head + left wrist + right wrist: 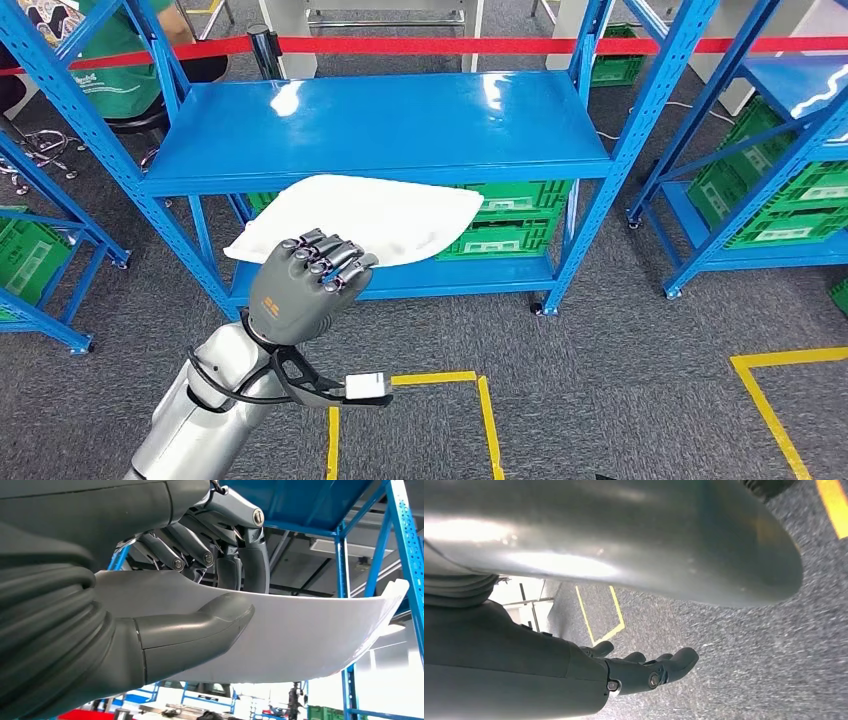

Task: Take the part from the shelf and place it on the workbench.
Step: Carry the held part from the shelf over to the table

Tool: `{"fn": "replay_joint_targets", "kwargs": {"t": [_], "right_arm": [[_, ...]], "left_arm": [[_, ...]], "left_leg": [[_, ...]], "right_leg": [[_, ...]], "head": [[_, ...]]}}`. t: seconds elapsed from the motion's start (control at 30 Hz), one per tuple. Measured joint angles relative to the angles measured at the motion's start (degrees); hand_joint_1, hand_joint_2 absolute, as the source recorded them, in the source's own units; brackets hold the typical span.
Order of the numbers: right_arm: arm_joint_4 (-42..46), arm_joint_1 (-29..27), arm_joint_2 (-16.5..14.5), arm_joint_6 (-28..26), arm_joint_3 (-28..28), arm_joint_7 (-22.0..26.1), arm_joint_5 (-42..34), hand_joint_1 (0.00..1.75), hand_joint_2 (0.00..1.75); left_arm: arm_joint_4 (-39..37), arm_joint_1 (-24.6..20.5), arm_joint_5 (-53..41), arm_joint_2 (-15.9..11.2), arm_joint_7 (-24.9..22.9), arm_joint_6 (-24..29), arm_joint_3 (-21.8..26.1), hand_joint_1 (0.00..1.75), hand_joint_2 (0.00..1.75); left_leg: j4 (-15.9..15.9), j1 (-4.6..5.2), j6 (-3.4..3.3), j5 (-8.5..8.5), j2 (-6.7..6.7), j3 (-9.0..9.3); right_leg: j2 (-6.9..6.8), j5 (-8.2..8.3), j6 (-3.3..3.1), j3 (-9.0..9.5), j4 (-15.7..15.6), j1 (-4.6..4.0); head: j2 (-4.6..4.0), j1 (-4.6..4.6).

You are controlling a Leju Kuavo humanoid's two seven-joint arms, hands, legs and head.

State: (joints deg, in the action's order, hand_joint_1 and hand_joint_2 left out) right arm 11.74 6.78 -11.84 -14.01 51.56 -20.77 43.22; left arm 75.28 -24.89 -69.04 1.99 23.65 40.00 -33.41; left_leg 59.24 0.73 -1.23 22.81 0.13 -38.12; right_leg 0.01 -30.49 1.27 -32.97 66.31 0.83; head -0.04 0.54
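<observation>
A flat white curved part (370,215) hangs in front of the blue shelf (390,125), just off its front edge. My left hand (305,280) grips the part's near edge, fingers on top and thumb underneath. The left wrist view shows the thumb (200,630) pressed under the white part (310,630) and the dark fingers (195,555) curled over its upper face. My right hand (644,667) hangs by my side above the grey carpet, fingers loosely extended with nothing in them.
Green crates (510,220) sit on the shelf's lower level. More blue shelving with green crates (790,200) stands right, another rack (40,260) left. Yellow floor tape (480,400) marks the carpet. A red barrier tape (450,45) runs behind; a seated person (110,60) is at the back left.
</observation>
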Motion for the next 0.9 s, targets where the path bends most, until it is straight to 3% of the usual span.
{"fn": "replay_joint_targets", "kwargs": {"t": [0.07,0.1,0.17,0.23,0.3,0.33,0.37,0.4,0.43,0.47,0.5,0.57,0.6,0.67,0.7,0.77,0.83,0.87,0.9], "right_arm": [[0.03,0.19,0.07,-0.04,0.01,-0.04,0.02,0.0,0.0],[0.04,0.24,0.08,-0.07,0.01,-0.05,0.02,0.0,0.0],[0.04,0.26,0.07,-0.14,0.05,0.03,0.02,0.0,0.0],[0.06,0.39,0.09,-0.28,0.1,0.06,0.08,0.0,0.0],[0.07,0.5,0.14,-0.42,0.13,0.04,0.14,0.0,0.0],[0.07,0.5,0.15,-0.47,0.13,0.05,0.13,0.0,0.0],[0.07,0.5,0.15,-0.51,0.14,0.05,0.1,0.0,0.0],[0.07,0.5,0.15,-0.54,0.15,0.04,0.08,0.0,0.0],[0.07,0.51,0.16,-0.55,0.15,0.05,0.06,0.0,0.0],[0.07,0.53,0.16,-0.55,0.15,0.05,0.05,0.0,0.0],[0.07,0.55,0.16,-0.55,0.15,0.03,0.04,0.0,0.0],[0.07,0.61,0.16,-0.42,0.16,0.03,0.07,0.0,0.0],[0.07,0.64,0.16,-0.23,0.17,0.04,0.11,0.0,0.0],[0.07,0.63,0.18,0.24,0.17,0.09,0.26,0.0,0.0],[0.07,0.58,0.19,0.4,0.17,0.06,0.33,0.0,0.0],[0.07,0.48,0.22,0.45,0.17,-0.07,0.4,0.0,0.0],[0.07,0.43,0.28,0.44,0.17,-0.15,0.45,0.0,0.0],[0.07,0.38,0.32,0.44,0.17,-0.14,0.46,0.0,0.0],[0.07,0.3,0.37,0.43,0.17,-0.13,0.46,0.0,0.0]], "left_arm": [[0.17,0.08,-0.05,0.01,-0.15,0.0,0.45,1.75,1.75],[0.24,0.1,-0.07,0.03,-0.17,0.0,0.63,1.75,1.75],[0.2,0.08,0.08,0.02,-0.12,0.0,0.9,1.75,1.75],[0.1,0.06,0.64,-0.03,0.06,-0.02,1.19,1.75,1.75],[-0.04,0.04,1.32,-0.07,0.44,-0.04,1.35,1.75,1.75],[-0.18,0.03,1.56,-0.08,0.65,-0.04,1.37,1.75,1.75],[-0.36,0.02,1.73,-0.09,0.85,-0.04,1.37,1.75,1.75],[-0.57,-0.01,1.84,-0.1,0.97,-0.04,1.37,1.75,1.75],[-0.77,-0.07,1.94,-0.1,1.03,-0.04,1.37,1.75,1.75],[-0.92,-0.17,2.12,-0.09,1.11,-0.04,1.37,1.75,1.75],[-1.03,-0.36,2.54,-0.05,1.27,-0.05,1.36,1.75,1.75],[-1.21,-0.9,3.81,0.1,1.81,-0.14,1.33,1.75,1.75],[-1.33,-1.16,4.51,0.16,2.1,-0.28,1.3,1.75,1.75],[-1.67,-1.41,5.65,0.22,2.47,-0.53,1.24,1.75,1.75],[-1.83,-1.44,6.16,0.26,2.62,-0.66,1.22,1.75,1.75],[-2.11,-1.44,6.97,0.42,2.85,-0.78,1.19,1.75,1.75],[-2.38,-1.4,7.39,0.51,2.96,-0.85,1.15,1.75,1.75],[-2.54,-1.37,7.52,0.52,2.99,-0.91,1.13,1.75,1.75],[-2.7,-1.34,7.7,0.52,3.02,-1.03,1.11,1.75,1.75]], "left_leg": [[0.52,0.11,0.61,-0.79,0.04,-0.77],[0.49,0.11,0.95,-1.2,0.06,-0.86],[0.31,0.02,1.59,-1.82,0.06,-1.04],[2.44,-0.14,2.37,1.18,-0.05,-2.29],[8.64,-0.47,3.11,7.09,-0.1,-4.08],[12.28,-0.61,3.38,9.1,-0.09,-4.68],[15.16,-0.73,3.55,9.9,-0.09,-4.77],[16.48,-0.82,3.61,9.5,-0.09,-4.06],[15.55,-0.88,3.56,8.27,-0.09,-2.28],[12.65,-0.91,3.41,7.03,-0.12,0.53],[8.41,-0.91,3.16,6.89,-0.2,3.92],[1.29,-0.6,2.43,8.09,-0.38,8.94],[-0.45,-0.34,1.98,8.79,-0.38,9.87],[-1.26,-0.06,0.86,8.24,0.03,9.6],[-1.44,-0.06,0.29,7.67,0.33,9.35],[-1.78,-0.23,-0.56,6.4,1.02,8.59],[-1.65,-0.11,-0.86,5.48,1.69,7.48],[-1.49,-0.05,-0.87,5.12,2.14,6.89],[-1.27,-0.02,-0.84,4.85,2.6,6.32]], "right_leg": [[0.02,-1.33,-0.58,3.61,-5.59,-0.23],[0.07,-1.72,-0.93,3.9,-6.54,-0.38],[-0.02,-0.77,-1.72,3.09,-6.67,-0.26],[-0.27,0.75,-2.48,1.79,-6.89,-0.06],[-0.38,2.2,-2.76,0.18,-6.89,0.02],[-0.42,2.89,-2.73,-0.61,-6.86,0.02],[-0.45,3.62,-2.66,-1.47,-6.83,0.02],[-0.49,4.36,-2.55,-2.35,-6.81,0.03],[-0.51,5.08,-2.42,-3.23,-6.79,0.03],[-0.5,5.77,-2.26,-4.02,-6.77,0.03],[-0.47,6.34,-2.07,-4.63,-6.77,0.01],[-0.35,7.28,-1.41,-5.24,-6.81,-0.02],[-0.26,7.71,-0.96,-5.31,-6.95,0.03],[-0.02,8.49,0.01,-5.4,-7.24,0.29],[0.06,8.12,0.33,-5.71,-6.83,0.41],[0.14,4.79,0.7,-7.51,-2.73,0.53],[0.16,-0.01,0.94,-10.27,4.84,0.45],[0.16,-1.38,1.03,-10.97,7.67,0.4],[0.11,-1.72,1.08,-10.69,8.64,0.36]], "head": [[-0.01,-0.01],[-0.01,-0.02],[0.0,-0.07],[0.0,0.02],[0.0,0.08],[0.0,0.07],[0.0,0.07],[0.0,0.07],[0.0,0.07],[0.0,0.07],[0.0,0.07],[0.0,0.01],[0.0,0.01],[0.0,0.14],[0.0,0.13],[0.0,0.02],[0.0,-0.11],[0.0,-0.11],[0.0,-0.12]]}}
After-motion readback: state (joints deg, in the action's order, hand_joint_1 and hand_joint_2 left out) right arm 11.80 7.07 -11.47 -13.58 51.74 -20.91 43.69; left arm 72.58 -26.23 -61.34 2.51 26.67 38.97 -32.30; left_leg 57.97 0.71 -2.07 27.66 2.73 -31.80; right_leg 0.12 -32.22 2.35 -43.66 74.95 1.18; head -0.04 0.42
